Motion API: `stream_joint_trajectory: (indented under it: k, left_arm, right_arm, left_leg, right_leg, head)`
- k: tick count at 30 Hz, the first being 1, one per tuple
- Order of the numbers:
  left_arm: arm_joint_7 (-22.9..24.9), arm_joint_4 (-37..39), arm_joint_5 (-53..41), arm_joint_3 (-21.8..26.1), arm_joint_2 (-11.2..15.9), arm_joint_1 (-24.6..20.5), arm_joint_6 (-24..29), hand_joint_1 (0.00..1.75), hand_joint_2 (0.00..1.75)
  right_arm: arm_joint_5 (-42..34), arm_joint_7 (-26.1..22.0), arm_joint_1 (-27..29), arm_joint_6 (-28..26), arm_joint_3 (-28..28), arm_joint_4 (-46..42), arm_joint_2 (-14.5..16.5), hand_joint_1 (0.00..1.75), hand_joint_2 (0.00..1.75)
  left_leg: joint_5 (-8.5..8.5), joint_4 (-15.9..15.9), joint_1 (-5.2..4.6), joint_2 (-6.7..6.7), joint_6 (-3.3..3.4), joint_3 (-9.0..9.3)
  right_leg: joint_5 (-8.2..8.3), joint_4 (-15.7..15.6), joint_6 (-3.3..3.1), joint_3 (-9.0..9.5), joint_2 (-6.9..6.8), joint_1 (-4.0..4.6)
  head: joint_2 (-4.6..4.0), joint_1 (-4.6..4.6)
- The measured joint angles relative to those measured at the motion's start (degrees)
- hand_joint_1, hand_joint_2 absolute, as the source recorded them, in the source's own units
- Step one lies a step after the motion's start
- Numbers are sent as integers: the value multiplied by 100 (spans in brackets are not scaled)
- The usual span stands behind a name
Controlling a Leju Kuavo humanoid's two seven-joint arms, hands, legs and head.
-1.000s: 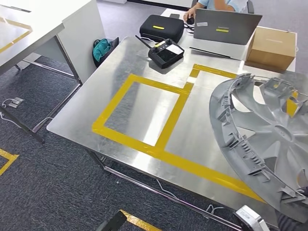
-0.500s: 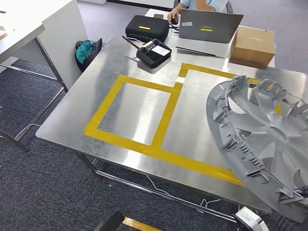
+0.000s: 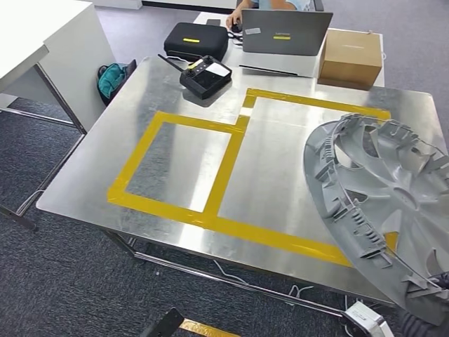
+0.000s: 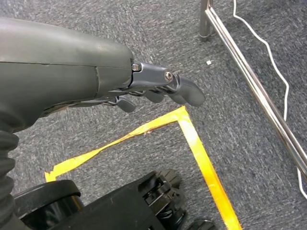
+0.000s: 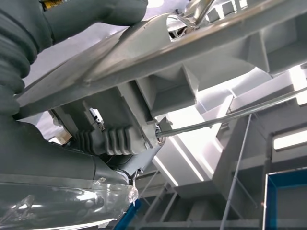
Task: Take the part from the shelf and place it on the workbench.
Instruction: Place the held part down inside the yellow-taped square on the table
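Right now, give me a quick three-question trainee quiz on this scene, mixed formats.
1. True or false: the grey wheel cover lies flat inside the small yellow tape square.
2. Multiple choice: what sits on the metal workbench nearest the laptop? A) remote controller B) blue bin C) wrench
3. Fill in: the left robot hand hangs above the ____, holding nothing.

Key: 1 false, it is tilted and held up at the right. 2 A, the controller. 3 carpet.
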Motion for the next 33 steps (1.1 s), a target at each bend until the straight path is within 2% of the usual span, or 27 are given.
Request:
stream_joint_trajectory:
  k: [2,3,7,9,13,16,19,26,29,33]
  left_arm:
    - [0,0,0,1,1,0,0,0,175]
    - [0,1,0,2,2,0,0,0,175]
    - [0,2,-3,9,-1,2,0,0,175]
    - [1,2,-20,25,-1,6,1,0,175]
    - [0,1,-75,99,-1,26,-1,0,175]
    - [7,2,-155,128,1,43,-39,0,175]
    - [48,1,-280,129,3,41,-125,0,175]
    - [182,-3,-539,123,-2,5,-283,0,175]
    - [223,-15,-596,117,-3,-24,-319,0,175]
    - [223,-19,-609,114,-3,-34,-322,0,175]
  right_arm:
    - [-3,28,17,0,-1,44,0,175,175]
    - [-4,38,24,0,-2,65,0,175,175]
    - [-61,46,37,0,-2,134,0,175,175]
    - [-222,66,71,0,-1,207,0,175,175]
    - [-933,215,162,37,-30,618,0,175,175]
    - [-1195,372,162,255,-300,1060,0,175,175]
    - [-1094,308,0,672,-875,1360,0,175,175]
    - [-823,-45,-799,1695,-2455,1826,-98,175,175]
    - [-704,-55,-1128,1838,-2988,2067,-238,175,175]
    - [-651,-58,-1327,1849,-3341,2253,-343,175,175]
  left_leg:
    - [14,-25,1,1,7,6]
    - [21,-39,4,1,-14,8]
    - [49,-76,24,1,-209,7]
    - [52,-78,31,1,-252,6]
    - [49,-77,27,1,-259,5]
    - [48,-72,12,1,-258,3]
    - [48,-69,-1,1,-254,2]
    - [53,-67,-13,1,-236,1]
    - [58,-64,-18,1,-226,0]
    - [59,-64,-21,1,-224,-1]
  right_leg:
    - [-8,0,-29,-3,8,13]
    - [-9,1,-43,-6,8,19]
    - [-4,6,-91,-25,1,40]
    - [-1,8,-99,-26,-1,45]
    - [4,6,-103,-22,0,40]
    - [10,2,-97,-20,0,23]
    - [18,-3,-83,-19,1,7]
    - [35,-18,-58,-13,2,-6]
    - [39,-20,-54,-12,-1,-10]
    - [40,-20,-52,-12,0,-13]
  head:
    - [0,2]
    - [0,3]
    - [0,4]
    - [0,5]
    - [0,7]
    - [0,8]
    - [0,7]
    - [0,7]
    - [0,9]
    - [0,8]
